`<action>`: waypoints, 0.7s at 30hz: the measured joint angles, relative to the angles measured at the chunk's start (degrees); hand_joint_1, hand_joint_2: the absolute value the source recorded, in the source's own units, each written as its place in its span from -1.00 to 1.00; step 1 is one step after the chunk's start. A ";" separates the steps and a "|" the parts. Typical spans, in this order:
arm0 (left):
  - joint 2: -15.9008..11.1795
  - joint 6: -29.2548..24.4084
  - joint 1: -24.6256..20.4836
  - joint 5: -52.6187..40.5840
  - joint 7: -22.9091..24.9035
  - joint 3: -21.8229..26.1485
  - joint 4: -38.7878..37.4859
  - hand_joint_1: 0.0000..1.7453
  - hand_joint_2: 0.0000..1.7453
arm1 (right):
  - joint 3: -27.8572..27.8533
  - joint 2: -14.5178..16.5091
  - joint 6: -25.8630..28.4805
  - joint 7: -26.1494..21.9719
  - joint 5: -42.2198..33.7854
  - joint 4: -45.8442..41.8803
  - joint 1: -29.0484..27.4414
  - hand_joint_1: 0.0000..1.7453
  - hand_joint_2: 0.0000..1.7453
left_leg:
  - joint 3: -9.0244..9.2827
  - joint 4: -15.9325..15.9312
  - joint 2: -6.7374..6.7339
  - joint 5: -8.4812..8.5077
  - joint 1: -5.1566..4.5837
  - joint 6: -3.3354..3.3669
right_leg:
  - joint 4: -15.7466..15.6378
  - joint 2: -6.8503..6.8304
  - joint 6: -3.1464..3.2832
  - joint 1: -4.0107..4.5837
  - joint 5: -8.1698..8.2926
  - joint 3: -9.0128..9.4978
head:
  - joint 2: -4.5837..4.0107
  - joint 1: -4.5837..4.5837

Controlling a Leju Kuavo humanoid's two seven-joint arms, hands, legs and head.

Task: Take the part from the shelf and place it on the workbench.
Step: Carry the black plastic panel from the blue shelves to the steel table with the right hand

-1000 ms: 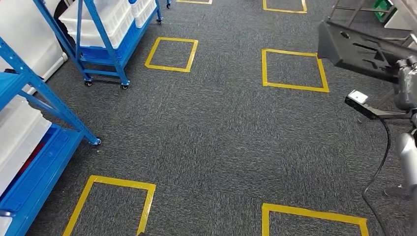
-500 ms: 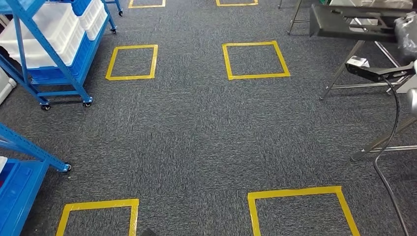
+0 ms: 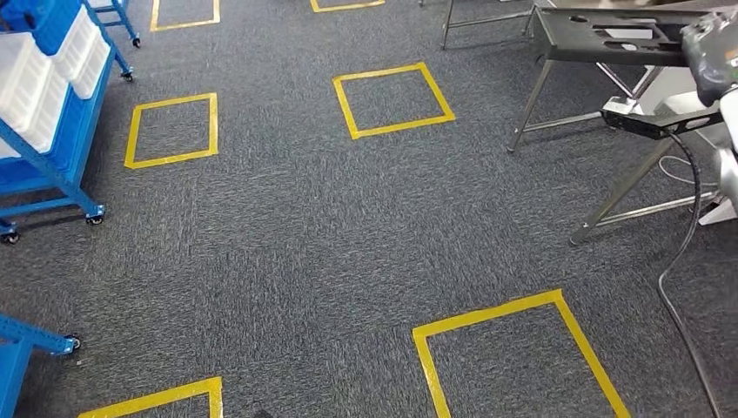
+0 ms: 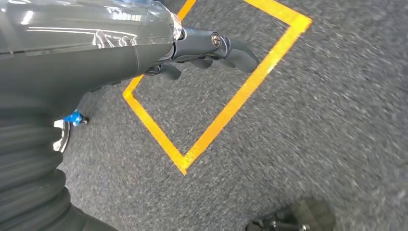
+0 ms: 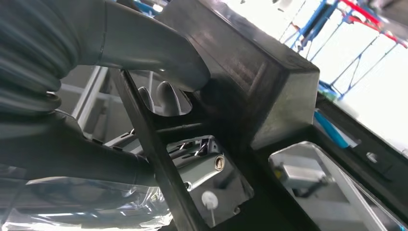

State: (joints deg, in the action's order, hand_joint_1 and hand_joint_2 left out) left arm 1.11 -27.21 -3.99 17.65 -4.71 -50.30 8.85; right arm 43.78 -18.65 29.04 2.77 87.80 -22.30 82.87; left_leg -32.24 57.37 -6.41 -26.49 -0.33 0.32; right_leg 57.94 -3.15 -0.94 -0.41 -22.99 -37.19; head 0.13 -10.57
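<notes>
My right hand (image 5: 159,72) grips the part (image 5: 250,82), a large black moulded piece: the grey thumb presses on its upper face and the darker fingers (image 5: 163,98) hook through an opening in it from beneath. In the head view the part (image 3: 600,39) sits at upper right, a flat black panel with cut-outs, held above the carpet at the end of my right arm (image 3: 709,61). A black wrist camera (image 3: 653,122) juts out under that arm, and a dark cable (image 3: 687,235) hangs from it down to the floor. Under and behind the part stand grey metal legs (image 3: 531,100) of a frame; I cannot tell whether it is the workbench. My left hand (image 4: 211,50) hangs over the carpet, holding nothing, fingers loosely curved and apart. Below it lies a yellow tape square (image 4: 226,103) on the dark grey carpet (image 4: 337,120). The head view shows more such squares: one near centre top (image 3: 392,100), one further left (image 3: 171,131), one at lower right (image 3: 513,357). A blue shelf (image 3: 52,165) on castors stands at the left edge, loaded with white bins (image 3: 35,91). A second blue frame corner (image 3: 26,344) with a castor shows at lower left. The part is well apart from the shelf, on the opposite side of the floor.
</notes>
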 joint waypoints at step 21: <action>0.58 3.72 0.79 5.21 -7.03 2.15 0.13 -1.00 1.00 | 0.33 0.19 7.63 3.88 -2.66 3.88 -7.26 1.00 1.00 | -1.02 -0.24 5.83 1.41 0.94 1.97 | 11.49 3.81 -1.38 -0.63 -5.52 -5.95 | 0.00 0.05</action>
State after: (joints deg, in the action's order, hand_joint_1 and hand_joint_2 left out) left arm 1.69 -23.49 -3.20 22.86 -11.74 -48.15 8.98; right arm 44.11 -18.47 36.67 6.65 85.14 -18.41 75.62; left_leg -33.26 57.13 -0.59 -25.09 0.61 2.28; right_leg 69.43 0.65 -2.32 -1.04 -28.51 -43.14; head 0.13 -10.52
